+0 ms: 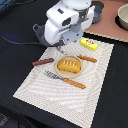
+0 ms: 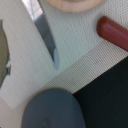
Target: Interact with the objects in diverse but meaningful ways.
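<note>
**Arm low over the far corner of the mat, bread on its plate in the middle**

From across the room, the white arm (image 1: pixel 65 22) hangs over the far corner of the pale woven mat (image 1: pixel 60 92), which lies on a dark surface (image 1: pixel 15 60). The arm's bulk hides the pincer in this view, so I cannot tell whether it is spread or pressed together. In the middle of the mat a golden bread loaf (image 1: pixel 69 65) sits on a tan plate (image 1: pixel 60 71). A brown sausage (image 1: pixel 43 62) lies just beside the plate toward the exterior view's left. An orange-handled fork (image 1: pixel 65 79) lies along the plate's near side, and another orange-handled piece (image 1: pixel 87 58) lies on the plate's far right side. A yellow block (image 1: pixel 89 44) rests near the mat's far right corner. A cream-coloured bowl (image 1: pixel 123 17) stands well apart on a tan board at the exterior view's right.

The wrist camera gives what the arm blocks: the sausage's (image 2: pixel 114 33) rounded end close up, lying on the mat near its edge, the plate's rim (image 2: pixel 72 5), and a blurred grey-blue rounded shape (image 2: pixel 52 110) I cannot identify.

The mat's near half is open, and dark cloth borders it all round.
</note>
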Tool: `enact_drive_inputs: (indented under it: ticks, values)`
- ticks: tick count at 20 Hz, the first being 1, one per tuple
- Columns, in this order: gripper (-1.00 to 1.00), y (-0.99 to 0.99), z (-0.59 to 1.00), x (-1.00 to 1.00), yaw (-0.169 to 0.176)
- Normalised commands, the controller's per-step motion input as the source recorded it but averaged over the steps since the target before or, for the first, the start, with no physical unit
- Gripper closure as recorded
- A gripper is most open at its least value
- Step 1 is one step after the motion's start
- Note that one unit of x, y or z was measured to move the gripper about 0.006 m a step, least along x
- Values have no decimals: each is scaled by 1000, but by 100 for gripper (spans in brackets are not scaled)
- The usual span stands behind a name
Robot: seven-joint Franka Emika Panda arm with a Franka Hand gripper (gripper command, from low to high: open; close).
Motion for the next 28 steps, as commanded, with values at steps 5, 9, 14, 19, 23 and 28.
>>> enact_drive_inputs:
  ticks: [5,9,14,19,23,28]
  values:
    - [-100,-299,-602,-913,61]
    - [-100,-275,-590,-856,90]
    - [-100,-215,-495,-808,115]
    - [-100,-185,84,-703,96]
    - [-100,-208,255,-530,106]
    - [-100,-198,129,-443,105]
